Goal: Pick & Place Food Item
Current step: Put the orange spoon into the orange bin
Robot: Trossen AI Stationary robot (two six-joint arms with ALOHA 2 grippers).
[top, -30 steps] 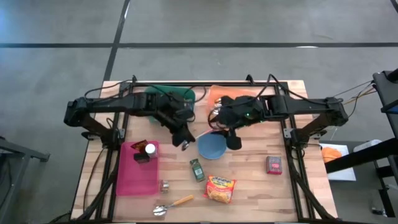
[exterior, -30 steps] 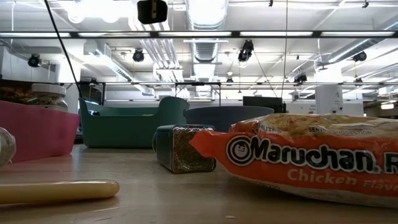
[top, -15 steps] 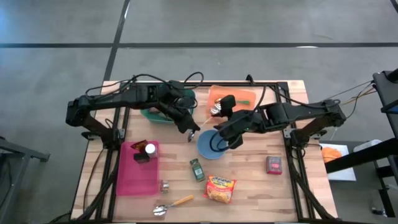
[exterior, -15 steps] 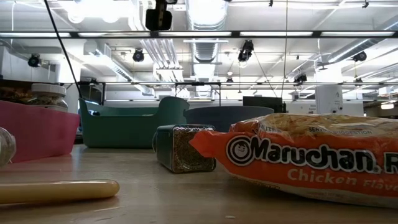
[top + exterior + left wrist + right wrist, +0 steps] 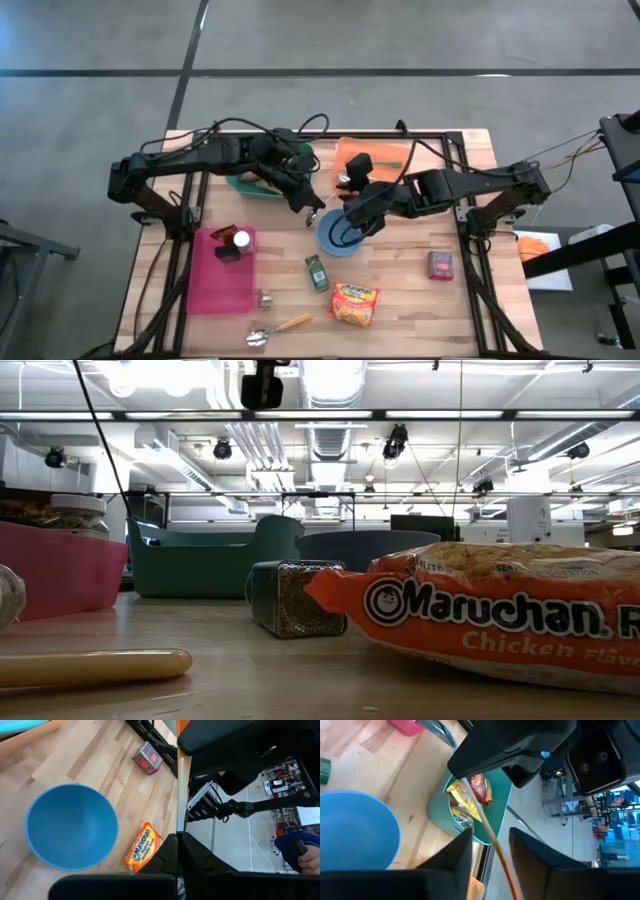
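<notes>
A thin tan stick (image 5: 180, 795) is lifted over the table, next to the blue bowl (image 5: 338, 236). My left gripper (image 5: 313, 215) is shut on one end of it, left of the bowl. My right gripper (image 5: 352, 213) hangs over the bowl's far rim. It is open, with a finger on either side of the stick (image 5: 487, 832). The stick's far part passes under the right hand in the left wrist view. My left gripper pinches the stick's end (image 5: 177, 839) between its two fingers, and the stick runs on ahead along the line of the fingers. It comes in slanting down from the table's far left. The stick is clear of the table. My right gripper has the stick in its gap, but I cannot tell whether a finger touches it.
At the back stand a green bin (image 5: 262, 172) with snack packets and an orange tray (image 5: 380, 158). A pink bin (image 5: 222, 272), a spice jar (image 5: 317, 272), a ramen pack (image 5: 354, 303), a red can (image 5: 441, 264) and a spoon (image 5: 275, 328) lie nearer.
Both grippers are close together beside the blue bowl. My left gripper has gone a little toward the table's far side. My right gripper has hardly shifted, but its wrist has rolled.
</notes>
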